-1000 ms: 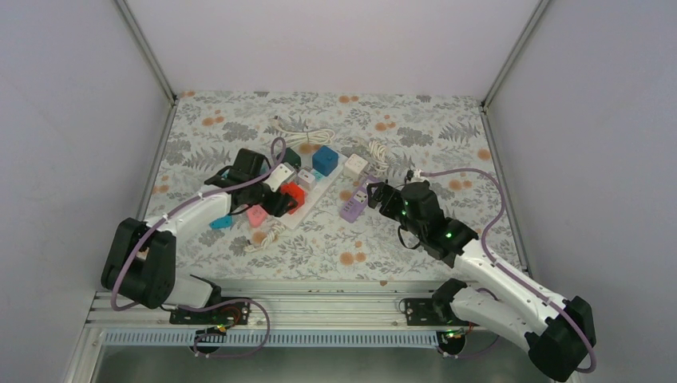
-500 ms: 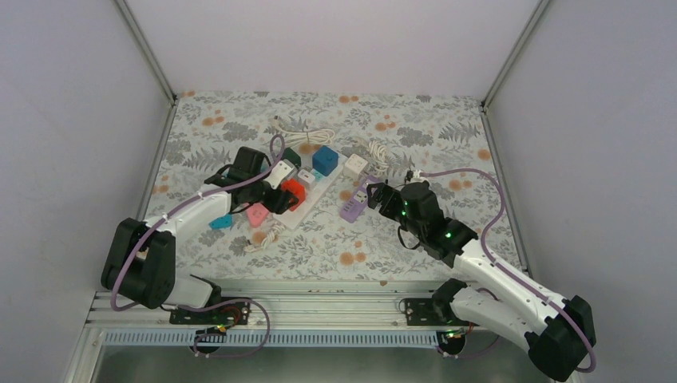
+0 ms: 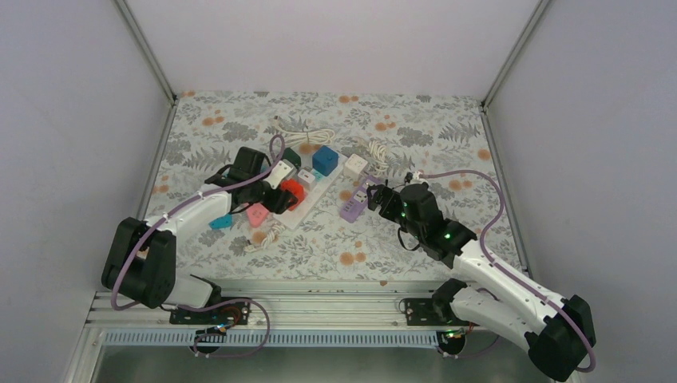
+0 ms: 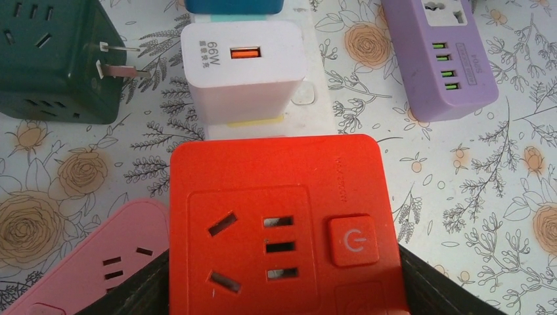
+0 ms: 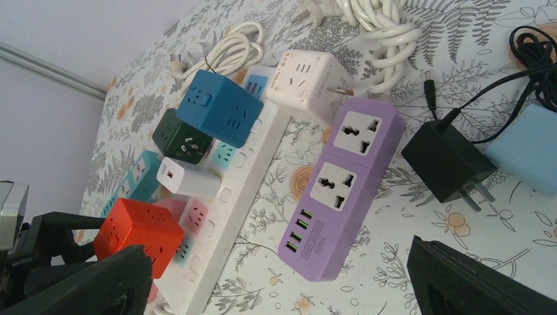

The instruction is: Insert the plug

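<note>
Red cube plug (image 3: 292,192) (image 4: 276,216) is gripped from both sides by the closed left fingers (image 4: 453,289) and is held at the near left end of the white power strip (image 3: 319,191) (image 5: 256,164), its socket face with the round power button turned toward the wrist camera; whether its prongs are seated in the strip cannot be told. A flat pink socket bar is seen just left of the red cube plug, beside the strip's near end. Further along the strip, a dark green cube (image 3: 292,157) (image 4: 52,59) is found at its left edge with two bare prongs pointing toward a white charger marked 66W (image 4: 243,72), which is seated on the strip. A blue cube (image 3: 325,159) (image 5: 219,107) is placed at the strip's far end, and a cream cube (image 3: 355,165) (image 5: 309,82) lies just right of that end. Right of the strip, a purple socket bar (image 3: 353,205) (image 5: 341,197) is laid flat on the floral counter (image 3: 415,120), apart from the strip. The right fingers (image 5: 473,282) are spread wide apart and empty, near the purple bar. A black adapter (image 5: 446,161) is seen on the counter just right of that bar.
</note>
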`<state>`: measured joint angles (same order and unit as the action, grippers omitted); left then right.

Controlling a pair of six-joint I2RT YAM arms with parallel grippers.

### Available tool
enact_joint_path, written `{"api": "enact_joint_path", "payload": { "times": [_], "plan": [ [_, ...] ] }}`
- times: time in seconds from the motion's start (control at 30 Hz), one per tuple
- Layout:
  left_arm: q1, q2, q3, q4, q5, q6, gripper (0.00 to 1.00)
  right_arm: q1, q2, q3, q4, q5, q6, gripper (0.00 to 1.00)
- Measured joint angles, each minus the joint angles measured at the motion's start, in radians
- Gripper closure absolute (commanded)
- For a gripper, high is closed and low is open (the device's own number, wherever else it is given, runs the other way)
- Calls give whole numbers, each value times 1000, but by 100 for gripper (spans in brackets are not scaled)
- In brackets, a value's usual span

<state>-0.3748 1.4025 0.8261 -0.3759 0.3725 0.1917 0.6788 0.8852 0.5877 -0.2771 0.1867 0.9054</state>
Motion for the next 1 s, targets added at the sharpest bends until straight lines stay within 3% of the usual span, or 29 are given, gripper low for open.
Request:
{"api": "enact_joint_path", "payload": {
  "times": [0.57,1.0],
  "plan": [
    [0,29,1,15,26,-6,39,0,12,-2,13,-6,0,0],
    [0,-6,25,-68,5,-19,40,0,25,-11,24,-21,0,0]
  ]
}}
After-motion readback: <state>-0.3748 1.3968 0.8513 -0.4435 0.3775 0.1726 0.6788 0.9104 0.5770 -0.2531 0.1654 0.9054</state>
